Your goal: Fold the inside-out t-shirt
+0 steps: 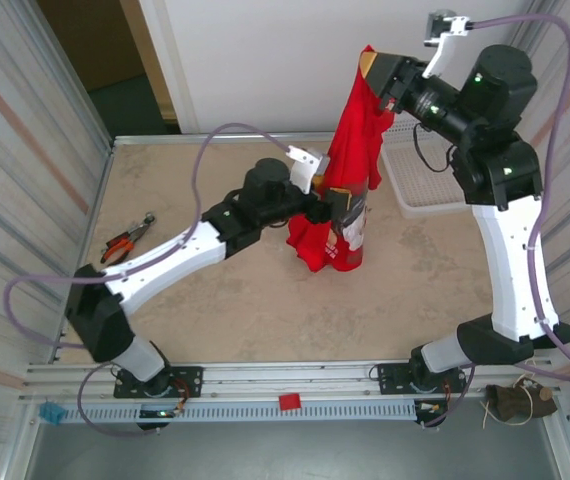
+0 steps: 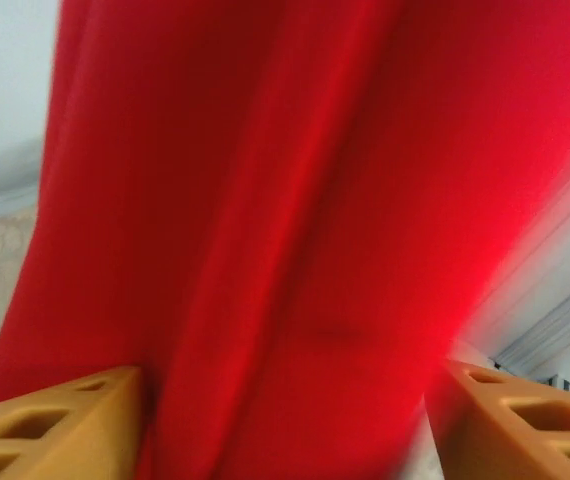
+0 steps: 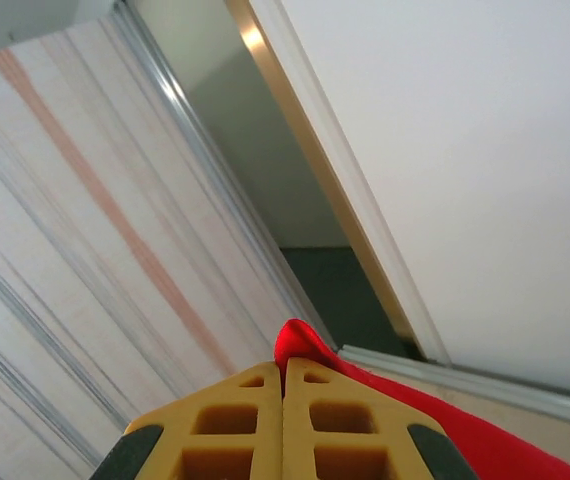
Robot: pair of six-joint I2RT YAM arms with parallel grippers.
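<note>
Left gripper stands partly open, its orange fingers either side of the bright red soft cloth inside-out t-shirt, low down, not closed on it. The t-shirt hangs upright, its bottom bunched on the beige worktop. At the t-shirt's top the right gripper is clamped tight on the cloth; a white mesh basket lies just right of the t-shirt

No text is coming through legibly in any view; whitish marks are showing low on the hanging inside-out t-shirt, but they are appearing too small and crumpled to be read
</note>
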